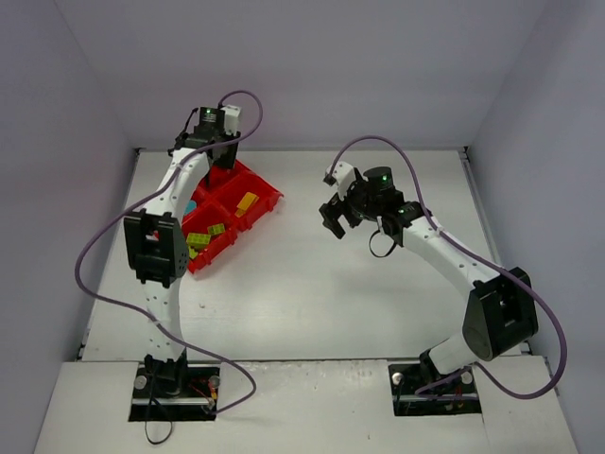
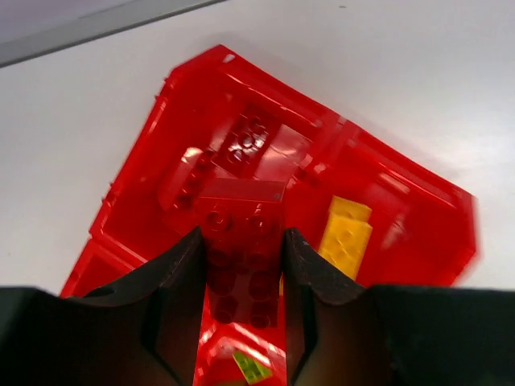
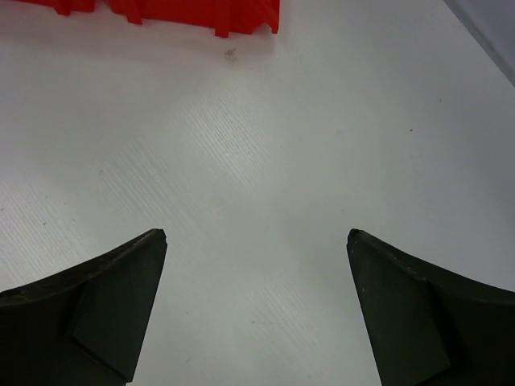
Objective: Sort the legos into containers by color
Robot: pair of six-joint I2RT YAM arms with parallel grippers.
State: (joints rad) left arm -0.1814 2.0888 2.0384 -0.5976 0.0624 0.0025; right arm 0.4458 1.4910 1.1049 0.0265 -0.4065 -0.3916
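My left gripper (image 2: 241,237) clamps a red plastic brick (image 2: 241,281) over the glossy red compartmented tray (image 2: 426,217), which holds red bricks (image 2: 248,143) and, one compartment over, yellow bricks (image 2: 346,237). My right gripper (image 3: 257,237) gapes.

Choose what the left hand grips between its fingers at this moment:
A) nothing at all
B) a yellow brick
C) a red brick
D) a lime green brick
C: in the left wrist view, a red brick sits clamped between the fingers of the left hand, above the red tray. The yellow brick lies in a compartment, not in the grip.
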